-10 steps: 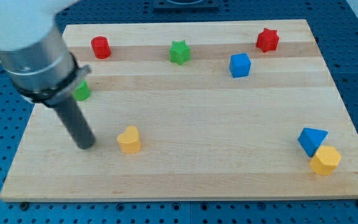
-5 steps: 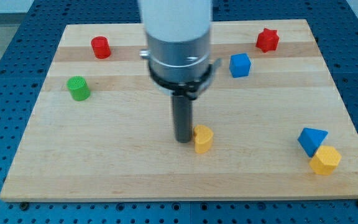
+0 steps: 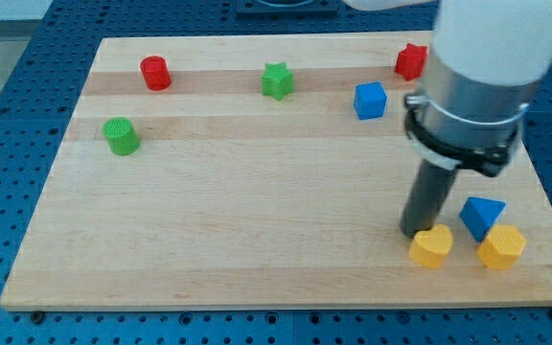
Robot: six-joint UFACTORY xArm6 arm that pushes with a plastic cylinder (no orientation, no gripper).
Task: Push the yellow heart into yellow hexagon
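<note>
The yellow heart (image 3: 431, 246) lies near the view's bottom right of the wooden board (image 3: 257, 192). The yellow hexagon (image 3: 501, 247) sits just to its right, with a small gap between them. My tip (image 3: 415, 231) touches the heart's upper left side. The blue triangle (image 3: 481, 216) sits just above the hexagon, touching it.
A blue cube (image 3: 370, 100) and a red star (image 3: 411, 61) stand at the view's top right, the star partly behind the arm. A green star (image 3: 276, 80) is at top centre. A red cylinder (image 3: 154, 73) and a green cylinder (image 3: 121, 136) are at the left.
My tip has swept from the view's left to the right, pushing the yellow heart across the board until it lies close to the yellow hexagon. The other blocks have not moved.
</note>
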